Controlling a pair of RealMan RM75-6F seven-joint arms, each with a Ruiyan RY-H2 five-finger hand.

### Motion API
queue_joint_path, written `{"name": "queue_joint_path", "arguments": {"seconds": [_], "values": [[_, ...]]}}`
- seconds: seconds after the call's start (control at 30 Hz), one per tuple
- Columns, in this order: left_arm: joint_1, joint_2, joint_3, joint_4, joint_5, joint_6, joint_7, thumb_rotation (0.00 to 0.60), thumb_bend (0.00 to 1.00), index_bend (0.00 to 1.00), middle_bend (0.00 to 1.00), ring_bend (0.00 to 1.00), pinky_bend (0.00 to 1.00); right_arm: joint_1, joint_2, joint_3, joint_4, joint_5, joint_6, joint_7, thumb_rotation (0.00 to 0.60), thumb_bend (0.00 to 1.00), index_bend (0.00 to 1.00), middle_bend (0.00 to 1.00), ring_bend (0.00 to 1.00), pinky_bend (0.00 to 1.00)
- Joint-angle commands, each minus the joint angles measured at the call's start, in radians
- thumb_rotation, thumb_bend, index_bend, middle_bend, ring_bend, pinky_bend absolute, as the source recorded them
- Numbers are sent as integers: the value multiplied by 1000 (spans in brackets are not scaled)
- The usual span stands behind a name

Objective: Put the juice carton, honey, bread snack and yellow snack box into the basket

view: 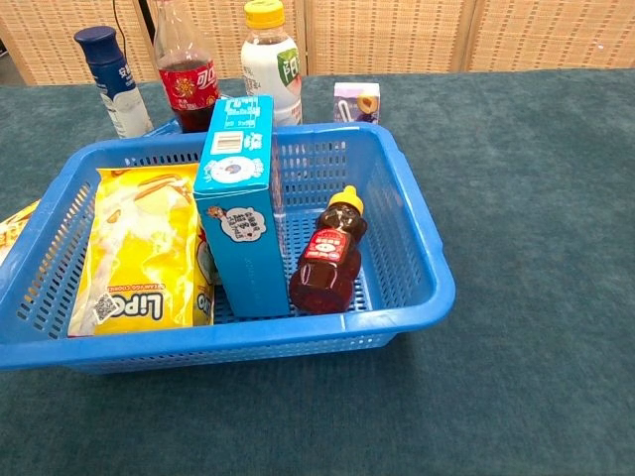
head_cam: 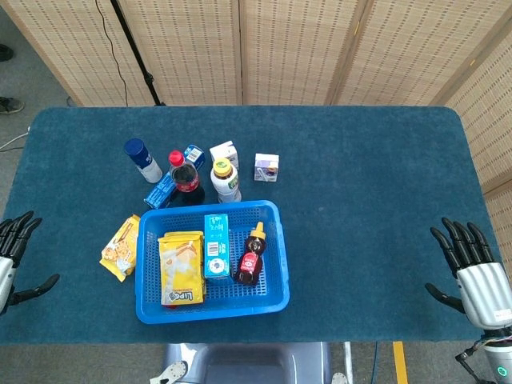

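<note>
The blue basket point(head_cam: 283, 260) point(view: 435, 266) stands at the table's near middle. In it a yellow Lipo snack bag point(head_cam: 181, 268) point(view: 145, 248) lies flat on the left. A blue juice carton point(head_cam: 215, 245) point(view: 238, 203) stands upright in the middle. The bear-shaped honey bottle point(head_cam: 251, 258) point(view: 331, 260) lies to its right. A yellow-orange snack pack point(head_cam: 122, 246) point(view: 14, 230) lies on the table, just left of the basket. My left hand point(head_cam: 11, 262) hovers open at the far left edge. At the far right my right hand point(head_cam: 474, 274) is open too. Neither hand shows in the chest view.
Behind the basket stand a blue-capped bottle point(head_cam: 143, 160) point(view: 111, 67), a cola bottle point(head_cam: 184, 175) point(view: 185, 65) and a yellow-capped white bottle point(head_cam: 226, 179) point(view: 270, 52). Beside them sit two small cartons point(head_cam: 266, 167) point(head_cam: 225, 152) and a blue packet point(head_cam: 161, 192).
</note>
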Motion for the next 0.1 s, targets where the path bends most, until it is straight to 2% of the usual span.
{"name": "queue_joint_path", "arguments": {"seconds": [0.03, 0.1], "values": [[28, -13, -8, 49, -47, -26, -59, 560, 183, 0, 0, 0, 0, -5, 14, -3, -41, 26, -26, -44, 600, 62, 0, 0, 0, 0], [32, -15, -15, 69, -61, -39, -64, 561, 183, 0, 0, 0, 0, -8, 12, 3, -46, 33, -23, -55, 600, 61, 0, 0, 0, 0]]}}
